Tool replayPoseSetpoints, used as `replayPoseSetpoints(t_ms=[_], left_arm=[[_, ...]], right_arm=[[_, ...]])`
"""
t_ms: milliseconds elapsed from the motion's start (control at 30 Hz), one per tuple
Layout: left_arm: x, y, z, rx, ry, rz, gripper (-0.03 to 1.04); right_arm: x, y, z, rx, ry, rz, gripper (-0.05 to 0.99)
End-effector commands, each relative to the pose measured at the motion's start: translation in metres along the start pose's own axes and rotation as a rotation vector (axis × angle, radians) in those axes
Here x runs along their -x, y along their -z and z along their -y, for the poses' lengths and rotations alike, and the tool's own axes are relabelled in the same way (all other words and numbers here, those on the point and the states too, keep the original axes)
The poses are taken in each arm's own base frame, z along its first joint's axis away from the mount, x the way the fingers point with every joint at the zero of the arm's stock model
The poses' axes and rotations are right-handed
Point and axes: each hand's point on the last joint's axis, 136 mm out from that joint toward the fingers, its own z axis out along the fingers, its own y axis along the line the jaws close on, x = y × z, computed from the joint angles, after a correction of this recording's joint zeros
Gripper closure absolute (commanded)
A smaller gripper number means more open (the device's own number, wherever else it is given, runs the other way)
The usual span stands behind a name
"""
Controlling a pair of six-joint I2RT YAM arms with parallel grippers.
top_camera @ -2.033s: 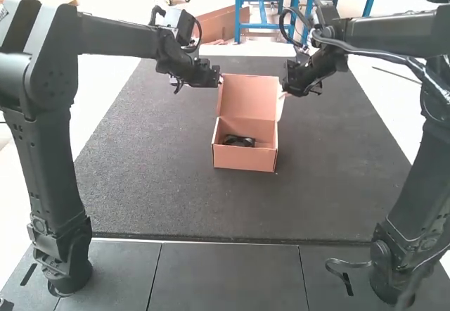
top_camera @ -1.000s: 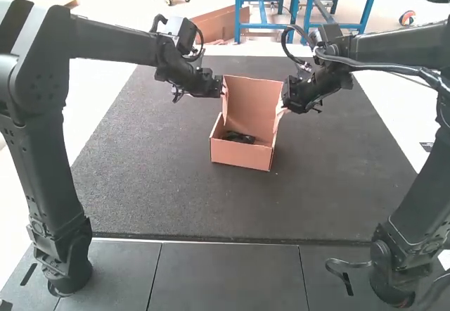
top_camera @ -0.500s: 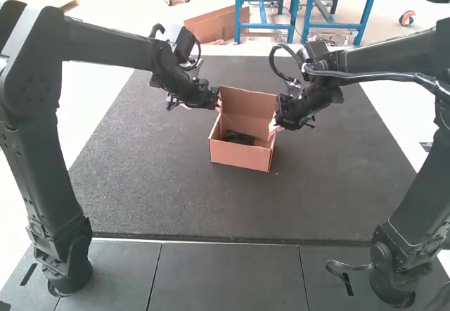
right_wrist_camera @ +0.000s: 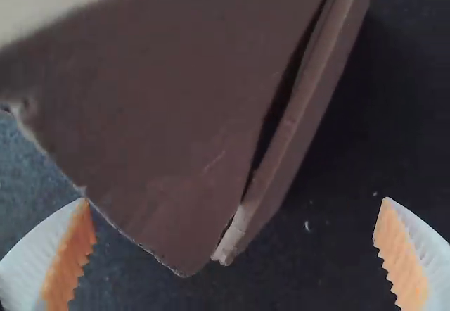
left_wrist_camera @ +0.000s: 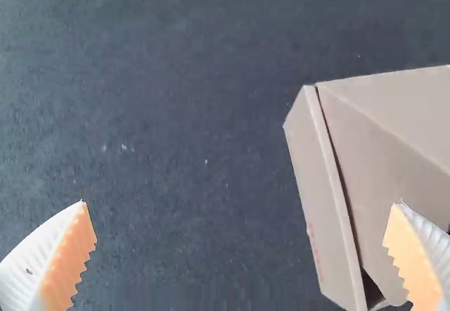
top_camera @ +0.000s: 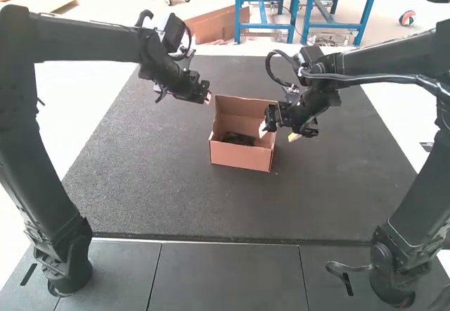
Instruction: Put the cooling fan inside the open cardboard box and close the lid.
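Nearest the arms' bases lie smooth black table panels (top_camera: 211,276), flat and split by thin seams. Beyond them spreads a dark grey rectangular mat (top_camera: 140,177) with a fine, grainy, felt-like surface.

A small brown cardboard box (top_camera: 241,156) stands on the mat's middle, its plain matte front wall facing the arms. Down inside it, against the floor, rests the black cooling fan (top_camera: 238,139), a low dark shape with a rounded outline. Behind the opening the lid (top_camera: 242,107), a flat rectangular panel hinged at the rear wall, leans forward over the box without lying shut.

The right gripper (top_camera: 283,124) sits at the box's right side, level with the lid's right edge. In its wrist view its white ribbed fingers (right_wrist_camera: 42,269) with saw-toothed orange pads stand wide apart, and a shaded cardboard panel with a thin folded side flap (right_wrist_camera: 309,114) and a pale raw corner lies between them; whether either pad touches it cannot be told.

The left gripper (top_camera: 200,94) hangs just off the box's left rear corner, a sliver of mat showing between them in the high view. Its ribbed, orange-padded fingers (left_wrist_camera: 67,255) are likewise spread wide, holding nothing, with the box's sharp corner and narrow flap close to one pad.
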Motion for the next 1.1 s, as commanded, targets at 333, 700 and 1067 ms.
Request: replayPoseSetpoints(t_ms=[333,700,1067], left_arm=[[0.092,0.040,0.020,0.025,-0.039,0.350,0.04],[0.086,0.008,0.064,-0.039,-0.090,0.326,0.04],[0.047,-0.025,0.062,-0.030,-0.083,0.177,0.04]], right_arm=[[0.064,0.115,0.053,-0.143,-0.069,0.481,0.02],[0.081,0.160,0.106,-0.297,-0.153,0.716,0.02],[0.065,0.157,0.099,-0.228,-0.176,0.594,0.02]])
